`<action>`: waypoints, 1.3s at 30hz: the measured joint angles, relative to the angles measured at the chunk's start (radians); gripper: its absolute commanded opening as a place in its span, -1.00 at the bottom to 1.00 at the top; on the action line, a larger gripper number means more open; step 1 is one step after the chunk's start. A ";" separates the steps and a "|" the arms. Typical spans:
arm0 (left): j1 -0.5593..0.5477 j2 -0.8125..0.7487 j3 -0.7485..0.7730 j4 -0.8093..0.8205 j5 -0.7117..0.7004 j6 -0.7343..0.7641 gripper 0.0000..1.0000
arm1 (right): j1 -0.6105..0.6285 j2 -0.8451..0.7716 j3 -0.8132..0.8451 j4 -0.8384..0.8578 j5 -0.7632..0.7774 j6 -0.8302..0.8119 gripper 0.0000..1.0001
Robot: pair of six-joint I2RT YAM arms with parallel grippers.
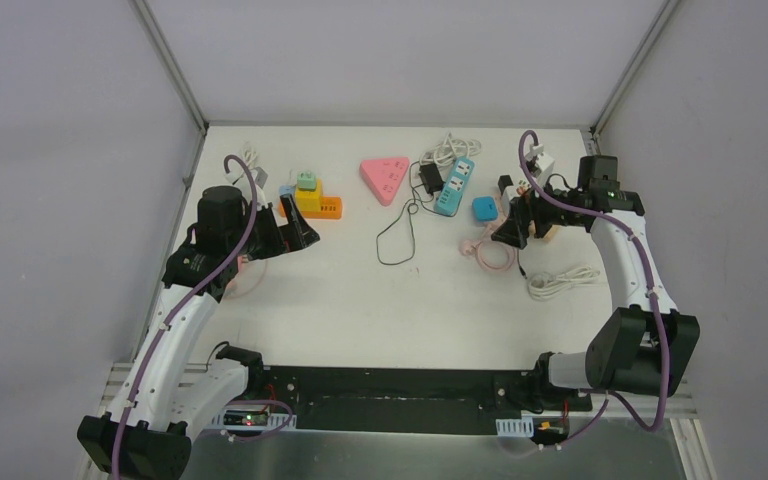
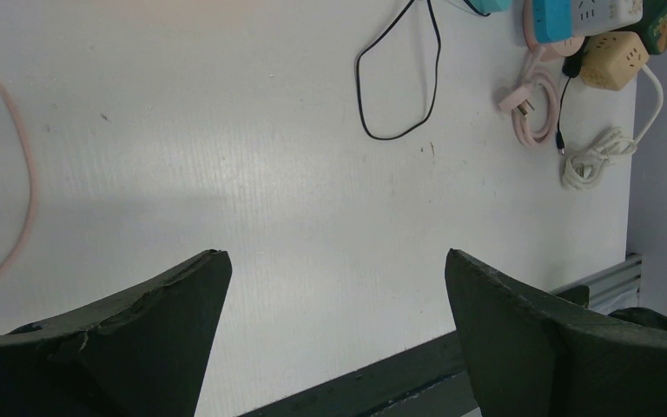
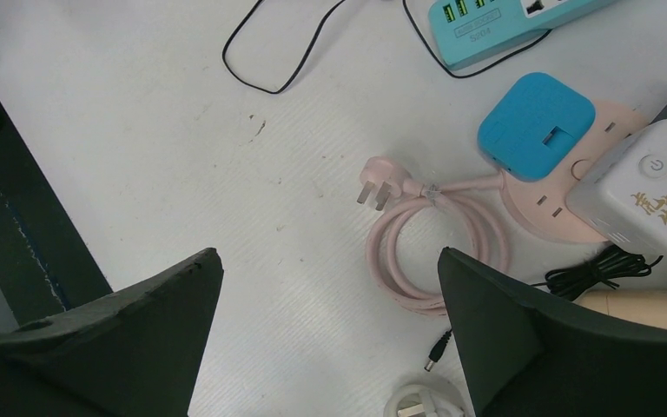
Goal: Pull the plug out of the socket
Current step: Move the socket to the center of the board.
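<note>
You have two grippers: left gripper (image 2: 334,256), right gripper (image 3: 330,252). On the tabletop (image 1: 340,310), count one orange strip (image 1: 318,207), one pink triangle (image 1: 385,178), one blue strip (image 1: 455,187), one blue cube (image 3: 534,122), one pink base (image 3: 534,219), one beige cube (image 2: 612,61). Two pink cords: right cord (image 3: 460,184), left cord (image 2: 29,174). At least two black cables (image 2: 391,137). At least two white coils: right-edge coil (image 1: 560,282), back-edge coil (image 1: 448,150).

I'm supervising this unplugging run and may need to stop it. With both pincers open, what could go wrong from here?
1. The blue adapter and white adapter sit side by side on the pink socket; the open right pincer could catch both.
2. Nothing pins the socket down, so a pull may lift it, dragging its coiled pink cable.
</note>
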 measured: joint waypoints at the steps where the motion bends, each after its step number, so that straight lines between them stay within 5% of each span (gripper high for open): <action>1: 0.000 0.000 0.000 0.000 0.000 0.000 0.98 | 0.000 0.000 0.000 0.001 0.001 0.000 1.00; 26: 0.000 0.000 0.000 0.000 0.000 0.000 0.98 | -0.055 0.005 -0.010 0.044 0.175 0.066 1.00; 39: 0.006 -0.010 0.000 0.000 0.001 0.000 0.98 | -0.098 0.005 -0.124 0.347 0.487 0.414 1.00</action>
